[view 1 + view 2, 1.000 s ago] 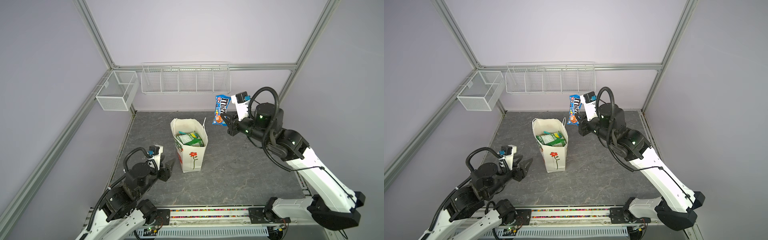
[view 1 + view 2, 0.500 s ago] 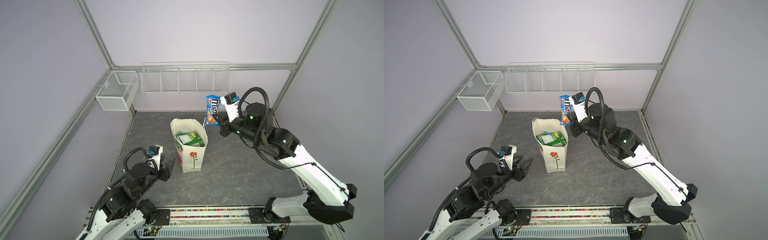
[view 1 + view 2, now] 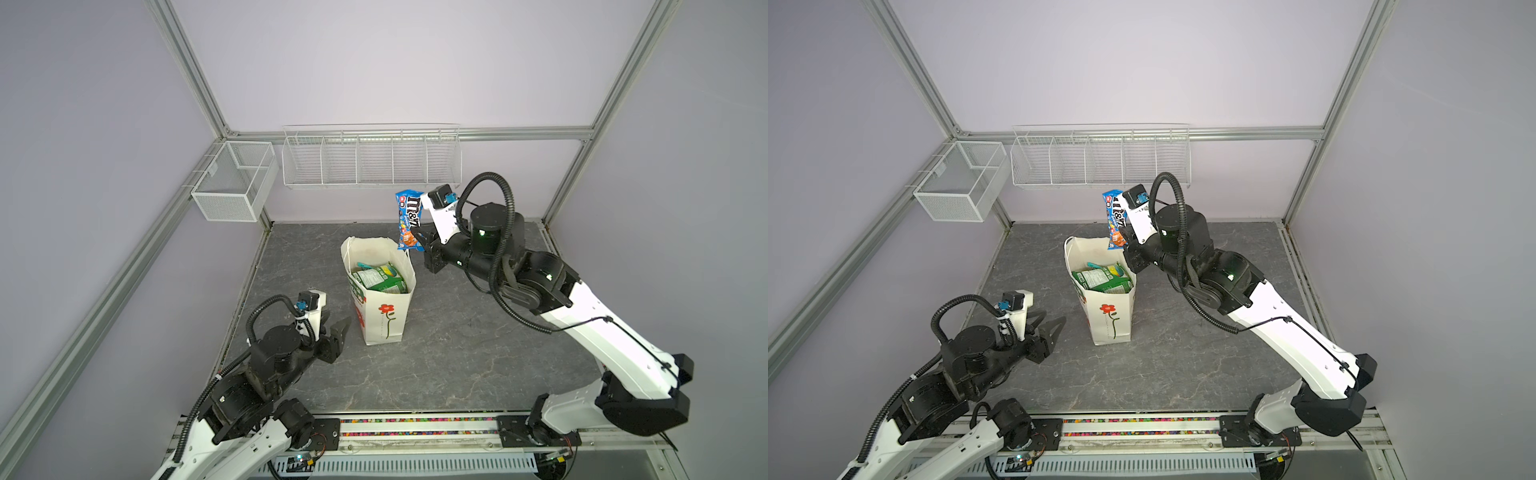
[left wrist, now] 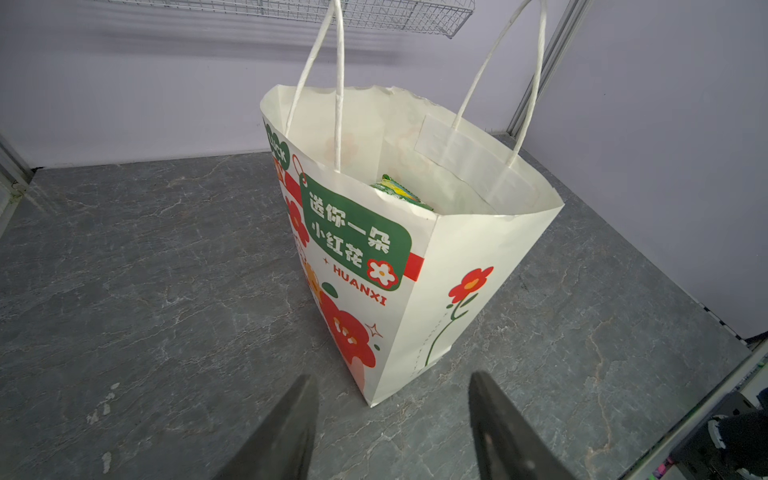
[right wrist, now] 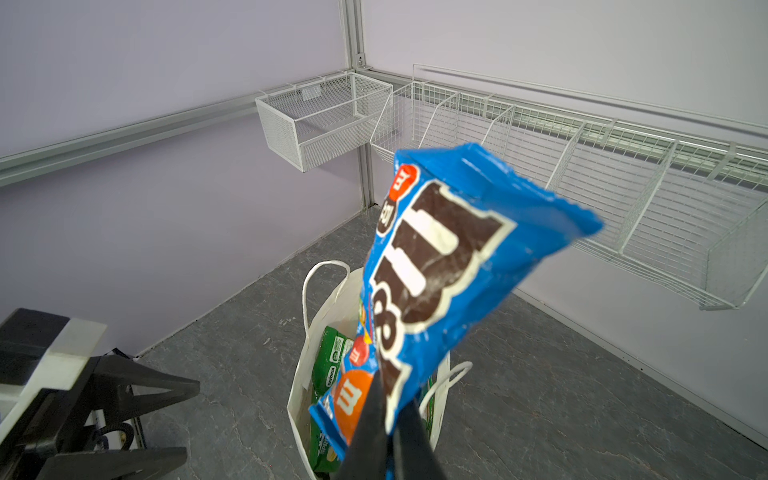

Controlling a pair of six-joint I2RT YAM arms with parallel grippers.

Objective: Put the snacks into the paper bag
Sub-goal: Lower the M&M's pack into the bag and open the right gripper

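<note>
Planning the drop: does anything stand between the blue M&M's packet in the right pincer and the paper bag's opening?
Nothing visible does. The blue M&M's packet, held by the right pincer, hangs at the far rim of the paper bag, whose mouth stands open. The upright cord handles nearby might brush it.
</note>
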